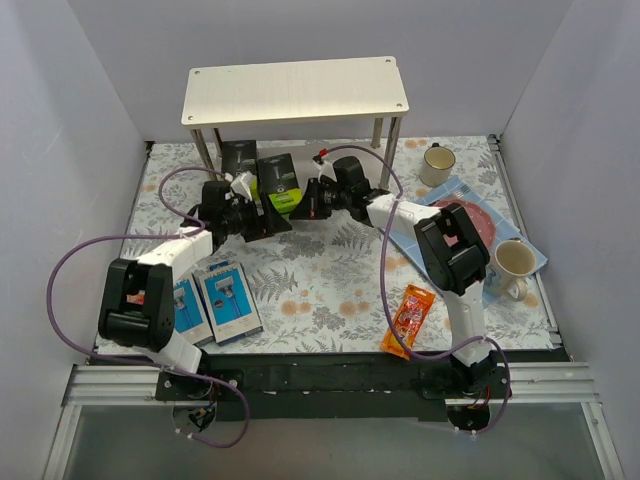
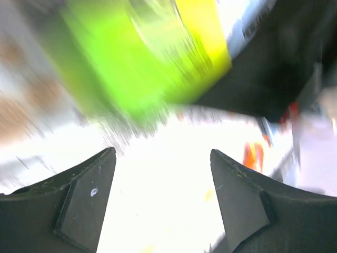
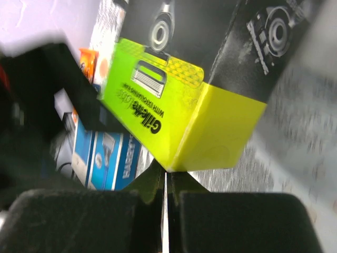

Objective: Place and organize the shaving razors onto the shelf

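Box (image 1: 282,190), black with a lime-green end, sits on the shelf's lower board between both arms, left jaws spread apart beside it, right jaws pressed together close by.

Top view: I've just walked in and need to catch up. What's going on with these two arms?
The left gripper and the right gripper are both at a black box with a lime-green end on the shelf's lower board. The left is open, holding nothing; the right is shut, close by the green end. Another black box stands by the shelf's legs; two blue boxes and an orange packet lie farther from the shelf. No pack is on its top board yet.
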`<state>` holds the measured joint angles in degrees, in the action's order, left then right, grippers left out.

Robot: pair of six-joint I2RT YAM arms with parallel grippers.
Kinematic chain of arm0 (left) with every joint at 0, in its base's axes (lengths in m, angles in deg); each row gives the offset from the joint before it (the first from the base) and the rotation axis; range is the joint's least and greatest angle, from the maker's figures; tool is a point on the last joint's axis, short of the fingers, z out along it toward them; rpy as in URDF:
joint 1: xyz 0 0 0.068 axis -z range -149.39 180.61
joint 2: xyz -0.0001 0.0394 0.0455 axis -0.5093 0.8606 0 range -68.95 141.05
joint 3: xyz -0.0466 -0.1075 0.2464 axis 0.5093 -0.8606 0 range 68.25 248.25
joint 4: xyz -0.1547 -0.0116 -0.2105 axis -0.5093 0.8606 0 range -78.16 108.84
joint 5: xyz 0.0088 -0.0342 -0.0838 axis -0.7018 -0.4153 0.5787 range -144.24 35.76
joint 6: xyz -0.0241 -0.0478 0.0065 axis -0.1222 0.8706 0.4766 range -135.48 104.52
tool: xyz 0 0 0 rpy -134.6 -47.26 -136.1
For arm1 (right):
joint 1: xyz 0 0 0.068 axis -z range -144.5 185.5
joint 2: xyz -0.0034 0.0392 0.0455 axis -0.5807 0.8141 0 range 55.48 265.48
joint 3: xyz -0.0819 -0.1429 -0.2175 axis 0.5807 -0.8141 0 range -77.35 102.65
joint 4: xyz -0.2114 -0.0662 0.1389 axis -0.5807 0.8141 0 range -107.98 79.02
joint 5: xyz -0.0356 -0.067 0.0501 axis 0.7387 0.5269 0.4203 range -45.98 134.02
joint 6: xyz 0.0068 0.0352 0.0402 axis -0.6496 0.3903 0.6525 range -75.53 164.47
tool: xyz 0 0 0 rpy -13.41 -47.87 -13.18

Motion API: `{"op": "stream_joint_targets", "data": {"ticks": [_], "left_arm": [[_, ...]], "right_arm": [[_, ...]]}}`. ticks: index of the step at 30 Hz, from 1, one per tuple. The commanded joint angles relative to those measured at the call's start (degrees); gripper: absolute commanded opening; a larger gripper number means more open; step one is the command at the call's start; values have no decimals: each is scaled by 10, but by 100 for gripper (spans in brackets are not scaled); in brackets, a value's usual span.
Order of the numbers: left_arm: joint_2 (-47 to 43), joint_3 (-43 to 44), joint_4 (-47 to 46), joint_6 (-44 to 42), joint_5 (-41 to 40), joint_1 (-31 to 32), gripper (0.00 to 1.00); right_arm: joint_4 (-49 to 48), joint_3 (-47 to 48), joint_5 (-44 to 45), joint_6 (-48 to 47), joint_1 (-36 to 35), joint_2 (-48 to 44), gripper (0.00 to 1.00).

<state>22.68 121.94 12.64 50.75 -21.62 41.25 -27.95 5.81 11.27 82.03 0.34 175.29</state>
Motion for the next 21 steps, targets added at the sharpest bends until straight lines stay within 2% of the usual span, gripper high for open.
{"op": "stream_joint_targets", "data": {"ticks": [1,7,9,16,21], "left_arm": [[-102,-41,116,-58,93,22,71],[-158,-47,244,-163,90,-21,68],[-166,-61,250,-175,93,-38,65],[-175,-68,267,-183,81,-157,61],[-181,-75,272,-185,78,-189,61]], "right_arm": [[-89,82,-5,3,-4,39,1],[-92,104,-5,12,2,59,1],[-94,104,0,17,1,61,1],[-82,153,17,18,2,102,1],[-76,202,25,13,0,138,1]]}}
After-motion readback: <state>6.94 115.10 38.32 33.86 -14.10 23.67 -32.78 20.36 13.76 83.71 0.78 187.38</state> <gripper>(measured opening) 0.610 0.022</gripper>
